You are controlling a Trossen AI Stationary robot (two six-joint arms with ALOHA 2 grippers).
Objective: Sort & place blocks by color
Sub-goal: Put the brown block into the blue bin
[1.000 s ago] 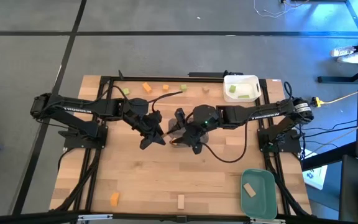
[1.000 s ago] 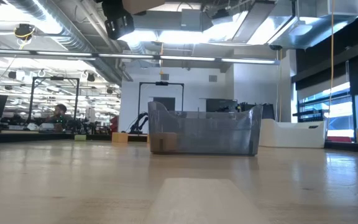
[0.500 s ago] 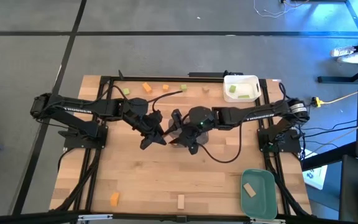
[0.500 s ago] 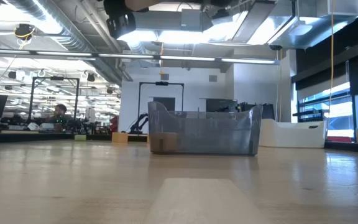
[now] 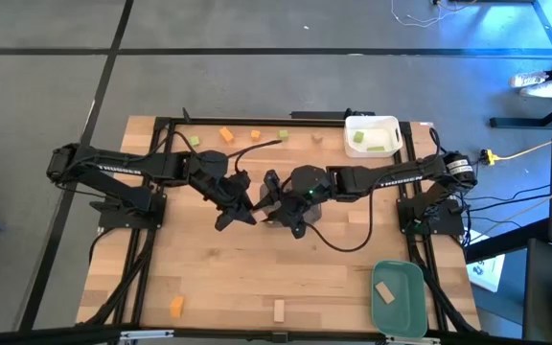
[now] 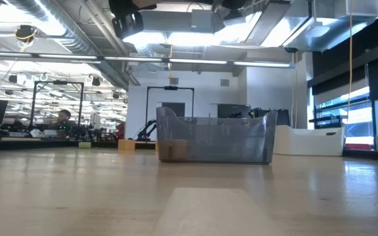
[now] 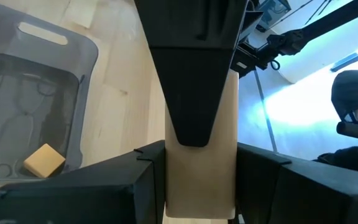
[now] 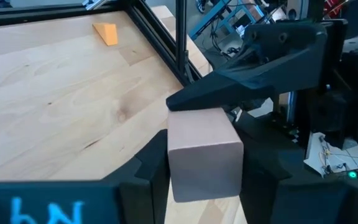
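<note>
A tan wooden bar (image 7: 201,168) is held above the middle of the table between both grippers; it also shows in the right wrist view (image 8: 204,152). My left gripper (image 5: 245,203) and my right gripper (image 5: 270,203) meet tip to tip there, both shut on the bar. In the high view the grippers hide the bar. Loose blocks lie flat on the table: orange ones (image 5: 226,135) and green ones (image 5: 195,141) at the far edge, an orange one (image 5: 176,306) and a tan one (image 5: 279,310) at the near edge. My left gripper pinches the tan bar by two opposite long sides (image 7: 229,193) between its two fingers, which lie along the bar. The bar is lifted clear of the table. My right gripper pinches the bar's end by its two sides (image 8: 176,168) between its two fingers. It comes level from the table's right. One of its fingers (image 7: 191,74) lies along the bar's face in the left wrist view. The bar is clear of the table.
A white tray (image 5: 388,126) with green blocks stands at the far right. A green tray (image 5: 405,278) holding a tan block (image 5: 383,292) stands at the near right; another block shows in a grey bin in the left wrist view (image 7: 44,160). A black frame edges the table.
My right gripper has closed on the bar at the middle of the table. My left gripper has kept still.
</note>
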